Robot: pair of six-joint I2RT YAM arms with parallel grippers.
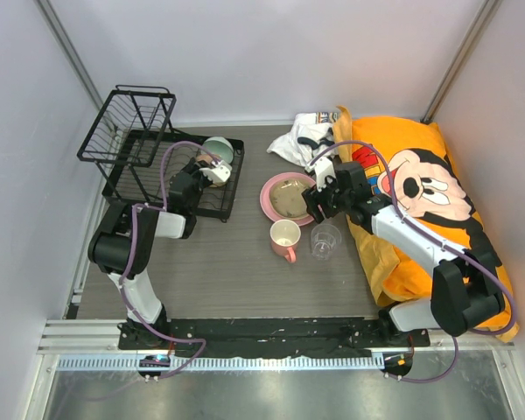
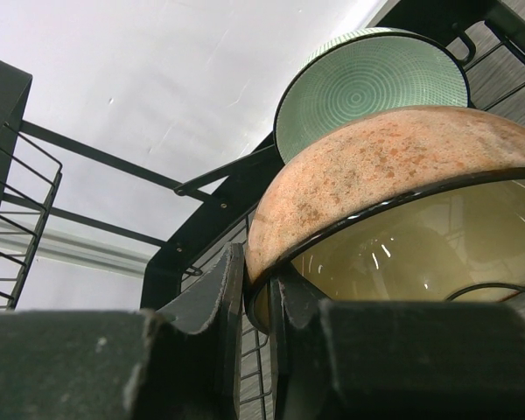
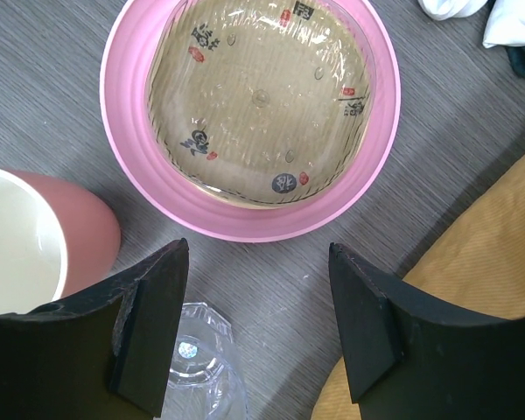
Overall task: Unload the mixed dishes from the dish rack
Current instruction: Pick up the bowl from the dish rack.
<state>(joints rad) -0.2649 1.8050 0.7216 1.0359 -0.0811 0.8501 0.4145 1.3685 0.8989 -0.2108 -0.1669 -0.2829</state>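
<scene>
Bright even light, soft shadows, glints in glazed bowl [image 2: 402,254], blurred near fingers [image 2: 206,297]

This is a robotics lab test cell, not a real kitchen. Plain white panel walls [image 1: 271,52] box in a small grey table [image 1: 227,280], with bare metal posts [image 1: 66,48] at the upper left and upper right. Two robot arms [image 1: 122,254] are bolted to a black mounting plate [image 1: 262,331] along the bottom. The household items read as props: a dish rack [image 1: 144,88] with a tan bowl [image 1: 215,173] at left, a pink plate [image 1: 266,199] mid-frame, and a cartoon-mouse cushion [image 1: 420,166] at right.
</scene>
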